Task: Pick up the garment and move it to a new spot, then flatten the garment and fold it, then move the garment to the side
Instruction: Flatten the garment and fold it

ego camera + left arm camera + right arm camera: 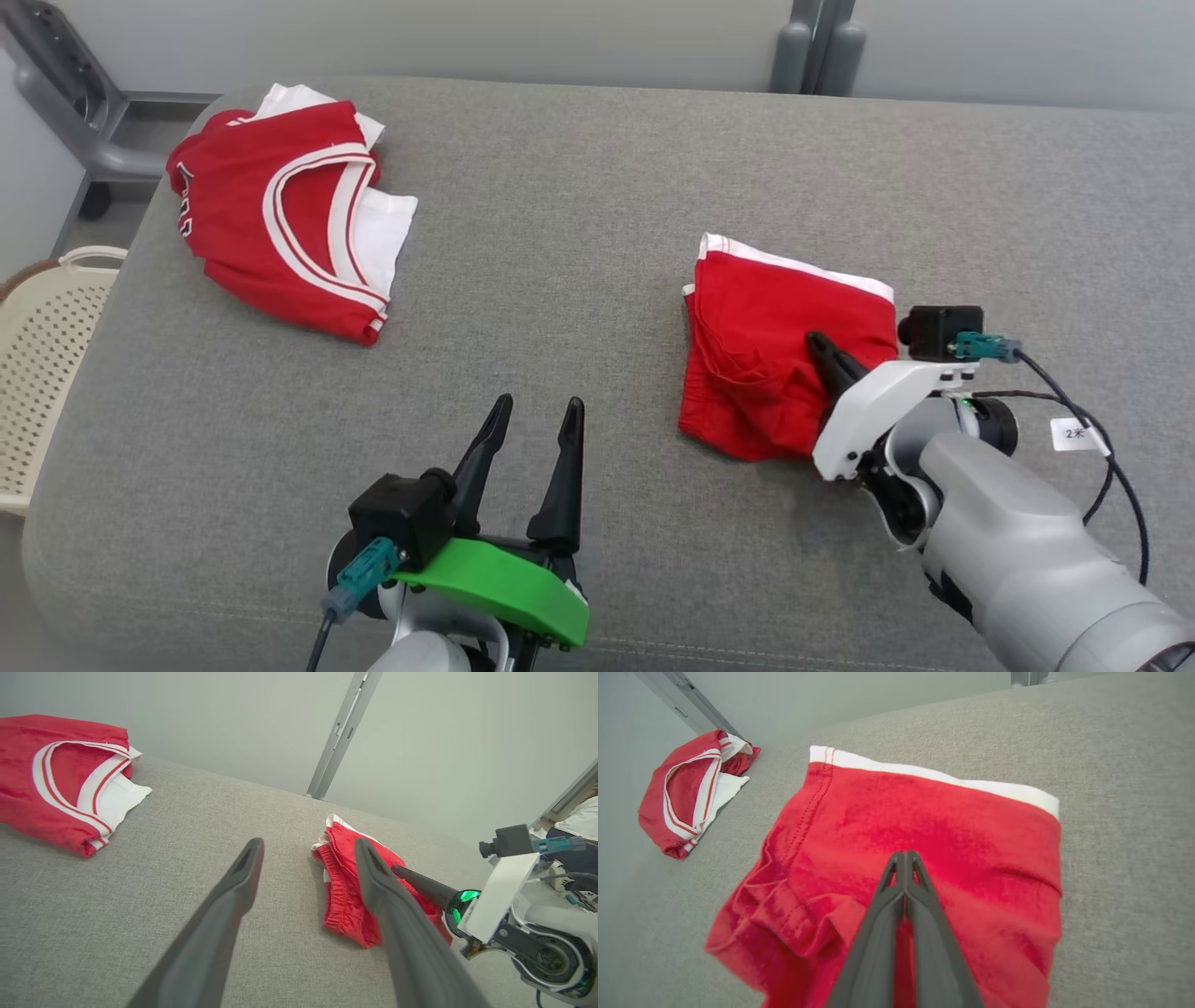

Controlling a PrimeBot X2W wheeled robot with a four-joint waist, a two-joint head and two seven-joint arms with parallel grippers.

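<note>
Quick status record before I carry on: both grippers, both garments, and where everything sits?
support: grey padded surface
right gripper: shut, tips on the red shorts; pinch of cloth unconfirmed
left gripper: open, over bare padding, holding nothing
shorts position: right of centre, rumpled
red-and-white jersey: far left corner, loosely folded
basket: beige, off the left edge

free: bare grey cushion point(579, 280) between jersey point(280, 215) and shorts point(766, 345) | obstacle: right hand point(812, 341) over shorts

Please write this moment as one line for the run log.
right gripper: shut, tips on shorts | left gripper: open, holding nothing | jersey: far left, untouched
</note>
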